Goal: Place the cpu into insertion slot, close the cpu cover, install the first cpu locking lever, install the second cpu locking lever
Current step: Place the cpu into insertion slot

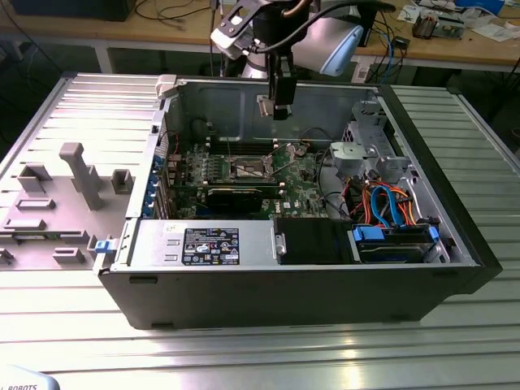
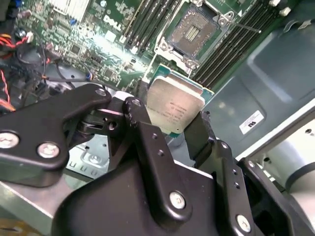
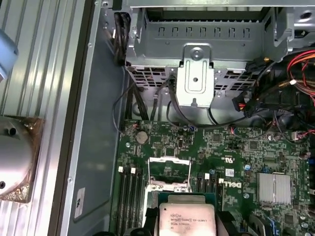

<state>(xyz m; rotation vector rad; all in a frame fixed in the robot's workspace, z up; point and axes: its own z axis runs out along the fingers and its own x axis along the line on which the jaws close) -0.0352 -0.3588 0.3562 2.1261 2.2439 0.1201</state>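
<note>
The pincer (image 2: 170, 118) is clamped on the cpu (image 2: 175, 104) by two opposite edges. It hangs over the far part of the open computer case (image 1: 284, 296), above the insertion slot (image 2: 194, 30). The chip is probably light, stiff, slick and fragile, so an edge grip suits it.

The case (image 1: 268, 296) lies open on the table (image 1: 244, 357). Inside, the insertion slot (image 1: 250, 169) sits mid-motherboard (image 1: 302, 180), flanked by memory slots (image 3: 129, 194). The cpu (image 2: 174, 108), clamped in the gripper (image 2: 170, 117), hangs above the motherboard near the insertion slot.
</note>
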